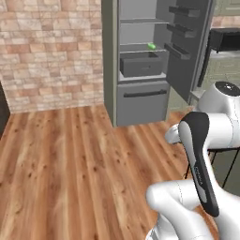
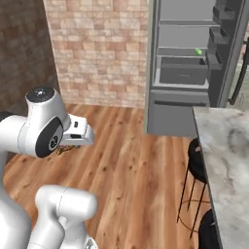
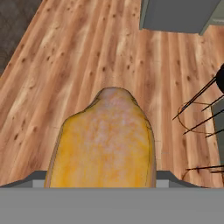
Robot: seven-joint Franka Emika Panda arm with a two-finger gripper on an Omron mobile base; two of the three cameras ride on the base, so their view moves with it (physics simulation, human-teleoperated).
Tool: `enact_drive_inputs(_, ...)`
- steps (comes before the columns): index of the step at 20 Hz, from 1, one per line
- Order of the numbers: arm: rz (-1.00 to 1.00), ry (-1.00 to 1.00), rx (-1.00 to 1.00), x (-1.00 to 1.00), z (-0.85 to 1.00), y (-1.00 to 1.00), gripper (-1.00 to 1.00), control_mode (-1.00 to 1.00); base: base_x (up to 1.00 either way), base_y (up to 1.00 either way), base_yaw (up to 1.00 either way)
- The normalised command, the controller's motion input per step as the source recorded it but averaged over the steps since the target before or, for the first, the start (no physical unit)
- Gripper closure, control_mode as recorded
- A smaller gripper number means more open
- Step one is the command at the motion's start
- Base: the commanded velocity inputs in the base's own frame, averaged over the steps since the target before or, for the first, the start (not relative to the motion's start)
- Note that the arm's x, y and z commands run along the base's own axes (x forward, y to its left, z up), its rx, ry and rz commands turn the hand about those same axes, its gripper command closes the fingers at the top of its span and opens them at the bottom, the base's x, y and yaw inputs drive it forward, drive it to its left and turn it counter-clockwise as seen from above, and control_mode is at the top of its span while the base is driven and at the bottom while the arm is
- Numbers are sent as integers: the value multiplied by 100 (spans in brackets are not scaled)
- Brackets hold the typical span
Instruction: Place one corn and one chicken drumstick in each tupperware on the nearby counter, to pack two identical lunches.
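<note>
A brown-orange chicken drumstick (image 3: 105, 144) looms close in the hand view, hanging over the wooden floor with my gripper shut on it; it hides the fingertips. In the right base view my gripper (image 2: 65, 147) points down under the white hand at the left, a brown bit of the drumstick (image 2: 62, 150) showing there. One green corn (image 1: 151, 46) lies on a shelf inside the open fridge (image 1: 140, 61), also seen as a green corn (image 2: 198, 51) from the right. The tupperware is out of view.
The fridge door (image 1: 187, 42) stands open to the right. A marbled island (image 2: 228, 155) with black stools (image 2: 197, 165) lies at my right. A black microwave (image 1: 226, 39) sits among olive-green cabinets at the far right. A brick wall (image 1: 51, 51) backs the wide wooden floor (image 1: 70, 164).
</note>
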Motion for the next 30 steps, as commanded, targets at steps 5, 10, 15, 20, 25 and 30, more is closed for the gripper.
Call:
enact_drive_inputs(5,0,0,0,0,0,0,100,100,-100,0,-4)
enact_drive_inputs(10,0,0,0,0,0,0,100,100,-100,0,-3)
enact_drive_inputs(15,0,0,0,0,0,0,100,100,-100,-2,-4)
enact_drive_inputs(20,0,0,0,0,0,0,100,100,-100,-26,-2)
enact_drive_inputs(25,0,0,0,0,0,0,100,100,-97,-44,0)
enact_drive_inputs(30,0,0,0,0,0,0,100,100,-61,-56,0)
